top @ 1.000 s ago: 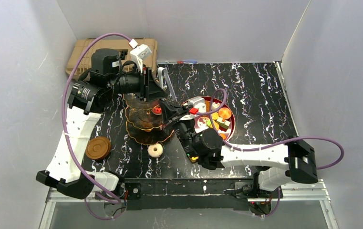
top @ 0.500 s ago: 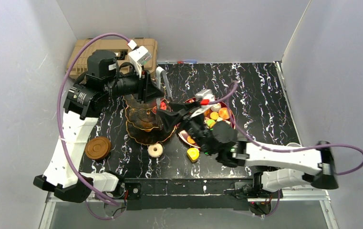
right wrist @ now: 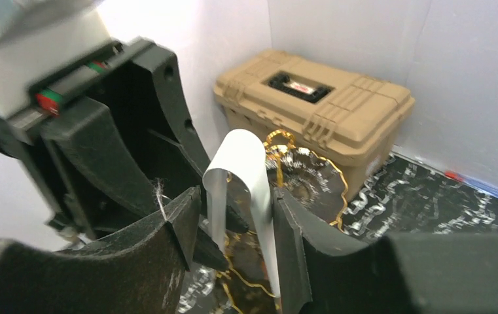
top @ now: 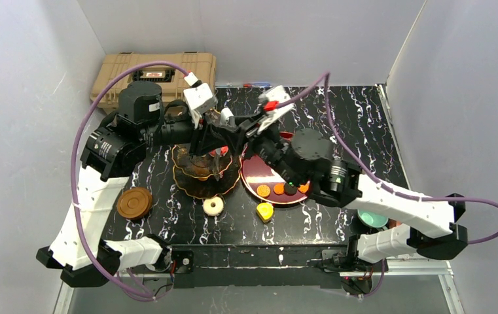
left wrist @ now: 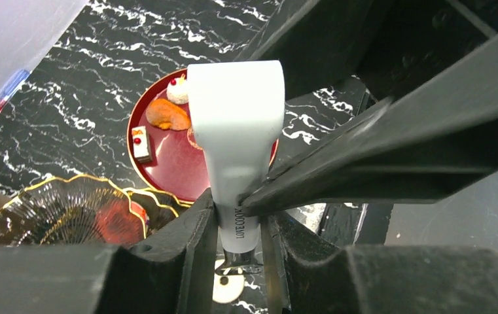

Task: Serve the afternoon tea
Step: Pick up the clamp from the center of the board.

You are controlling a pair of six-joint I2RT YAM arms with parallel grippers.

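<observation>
Stand: dark glassy three-tier stand with gold scalloped rims, on the black marbled table between a brown saucer and a red plate.
Handle: white loop handle at the stand's top.
Left gripper: jaws pinching the handle's narrow stem.
Right gripper: fingers bracket the loop; contact cannot be told.
Sweets: some on the red plate; a donut and a yellow piece on the table.

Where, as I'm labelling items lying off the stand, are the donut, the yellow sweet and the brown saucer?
donut [top: 207, 207]: top external view, left side of its ring.
yellow sweet [top: 265, 211]: top external view, middle of its top.
brown saucer [top: 135, 203]: top external view, its centre.
</observation>
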